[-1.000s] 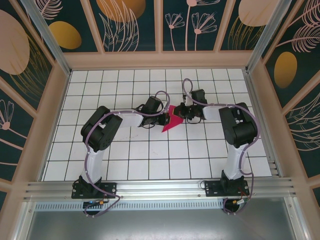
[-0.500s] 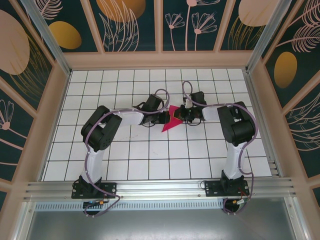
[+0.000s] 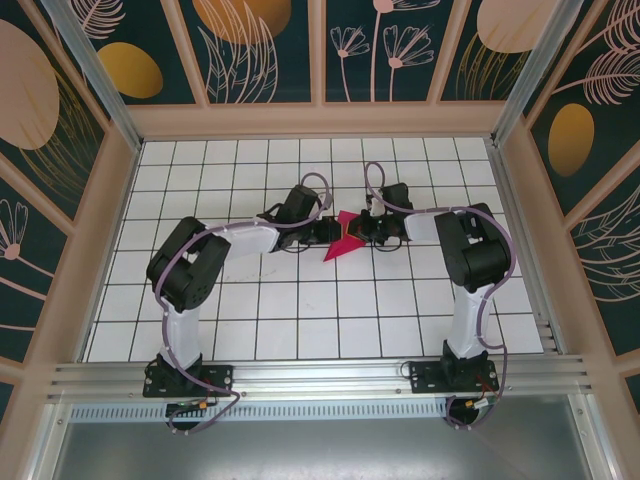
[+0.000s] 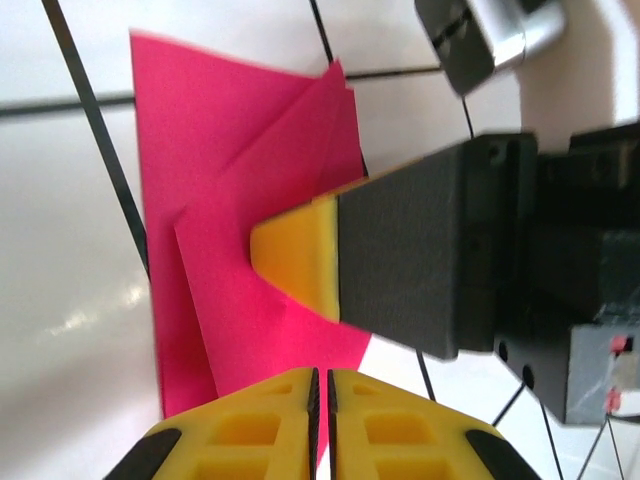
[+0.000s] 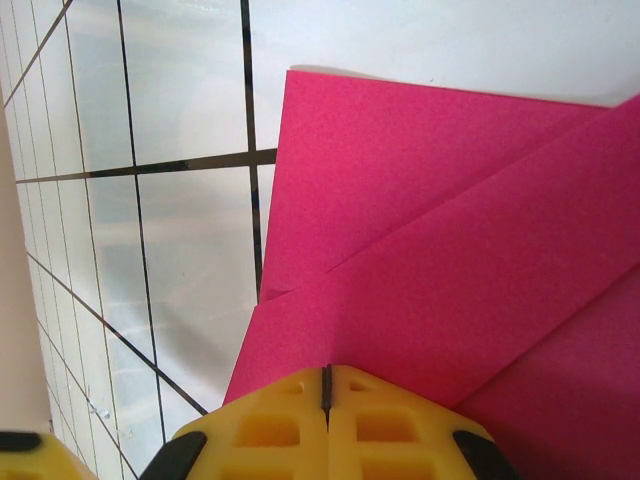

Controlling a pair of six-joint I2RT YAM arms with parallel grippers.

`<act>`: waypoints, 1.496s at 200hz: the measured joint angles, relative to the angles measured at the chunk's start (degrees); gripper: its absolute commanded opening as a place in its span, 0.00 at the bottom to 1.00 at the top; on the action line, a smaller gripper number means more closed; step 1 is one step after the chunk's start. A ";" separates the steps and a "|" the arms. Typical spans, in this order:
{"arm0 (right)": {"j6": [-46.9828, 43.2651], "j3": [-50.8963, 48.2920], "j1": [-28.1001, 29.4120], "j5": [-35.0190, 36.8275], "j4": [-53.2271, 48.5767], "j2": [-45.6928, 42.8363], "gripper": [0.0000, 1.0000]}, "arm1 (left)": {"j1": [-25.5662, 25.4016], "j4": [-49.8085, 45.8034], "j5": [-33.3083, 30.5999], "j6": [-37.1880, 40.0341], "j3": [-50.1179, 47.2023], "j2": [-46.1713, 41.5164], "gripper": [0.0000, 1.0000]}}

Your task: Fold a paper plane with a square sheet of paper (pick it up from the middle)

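Observation:
The square sheet of paper (image 3: 342,241) lies part-folded on the white tiles between my two grippers, magenta-pink with diagonal flaps and a point toward the near left. In the left wrist view the paper (image 4: 240,170) shows overlapping creased layers. My right gripper (image 3: 361,232) is shut, and its yellow tip (image 4: 300,255) presses down on the folded layers. Its own view has the shut fingertips (image 5: 325,378) over the paper (image 5: 450,220). My left gripper (image 3: 327,236) sits at the paper's left edge. Its jaws (image 4: 320,380) stand a sliver apart, with nothing seen between them.
The white grid floor (image 3: 300,310) is boxed in by wooden walls (image 3: 320,120) at the back and both sides. An aluminium rail (image 3: 320,375) runs along the near edge by the arm bases. Bare tiles spread in front of the paper.
My left gripper's jaws have parted slightly, and the left arm has stretched out with its elbow swinging left. The right gripper has stayed pressed on the paper.

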 measured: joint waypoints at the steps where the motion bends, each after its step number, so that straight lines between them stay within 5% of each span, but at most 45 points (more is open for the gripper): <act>1: -0.02 0.00 0.00 0.00 0.00 0.00 0.00 | -0.04 -0.02 0.09 -0.02 -0.02 0.00 0.15; 299: 0.39 0.33 -0.07 -0.09 -0.48 0.26 0.00 | -1.38 -7.30 -2.16 3.13 0.85 3.45 0.03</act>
